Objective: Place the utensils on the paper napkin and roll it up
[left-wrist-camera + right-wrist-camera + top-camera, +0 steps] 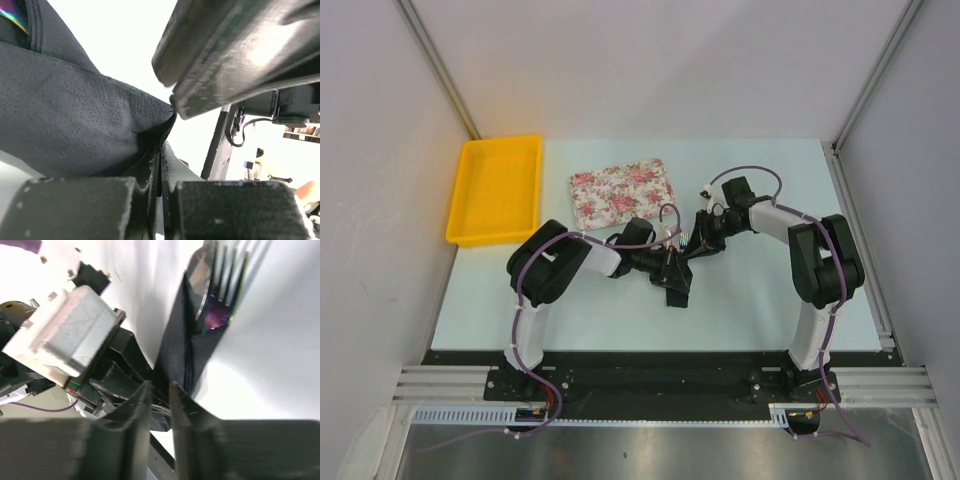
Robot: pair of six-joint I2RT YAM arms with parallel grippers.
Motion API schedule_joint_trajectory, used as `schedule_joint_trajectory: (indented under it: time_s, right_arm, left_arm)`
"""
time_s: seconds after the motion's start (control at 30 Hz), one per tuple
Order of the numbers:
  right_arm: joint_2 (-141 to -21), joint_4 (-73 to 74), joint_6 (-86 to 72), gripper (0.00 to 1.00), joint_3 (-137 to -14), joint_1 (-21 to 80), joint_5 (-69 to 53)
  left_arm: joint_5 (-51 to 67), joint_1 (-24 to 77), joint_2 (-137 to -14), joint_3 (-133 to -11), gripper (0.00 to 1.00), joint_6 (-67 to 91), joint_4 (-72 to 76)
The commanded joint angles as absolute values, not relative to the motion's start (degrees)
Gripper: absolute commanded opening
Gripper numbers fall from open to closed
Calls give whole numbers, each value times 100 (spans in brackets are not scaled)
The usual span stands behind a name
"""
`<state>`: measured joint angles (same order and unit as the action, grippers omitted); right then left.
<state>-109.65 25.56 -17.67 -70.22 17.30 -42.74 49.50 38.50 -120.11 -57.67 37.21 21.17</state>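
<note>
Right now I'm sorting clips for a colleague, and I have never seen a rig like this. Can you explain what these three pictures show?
It is a robot with two jointed arms fixed at the near edge of a table. The wide picture looks down from above and behind the arms. The other two come from a small camera on each wrist, so each shows its own pincer close up. On the table lie a yellow tray, at the far left, and a flowered placemat beside it. In the middle, the left pincer and the right pincer meet, the left shut on a black paper napkin and the right slightly open. The right wrist view shows the tines of a fork sticking out of the folded napkin's end. I cannot tell whether another utensil is inside.
</note>
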Motion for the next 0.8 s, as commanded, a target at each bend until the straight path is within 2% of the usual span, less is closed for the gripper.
schedule_joint_trajectory:
  time_s: [0.0,0.43,0.53,0.57,0.63,0.67,0.73,0.77]
  right_arm:
    - [-10846,2804,-1652,33,-6988,1687,-4315]
    - [-11224,2593,-1530,36,-6741,1793,-4114]
    - [-11294,2514,-1450,31,-6645,1784,-3955]
    - [-11329,2514,-1424,24,-6636,1775,-3946]
    - [-11434,2522,-1389,21,-6627,1749,-3929]
    - [-11443,2505,-1371,16,-6618,1740,-3946]
    - [-11443,2479,-1336,7,-6583,1732,-3955]
    - [-11443,2461,-1319,3,-6566,1740,-3972]
  left_arm:
    - [4588,3946,-12349,-5669,4,3428,1398]
    - [4623,3946,-12261,-5651,10,3393,1397]
    - [4623,3955,-12138,-5625,11,3428,1450]
    - [4649,3946,-12094,-5616,11,3454,1502]
    - [4650,3955,-11945,-5564,13,3515,1573]
    - [4684,3955,-11892,-5546,14,3516,1625]
    - [4720,3938,-11796,-5511,19,3524,1608]
    - [4815,3929,-11691,-5459,26,3646,1765]
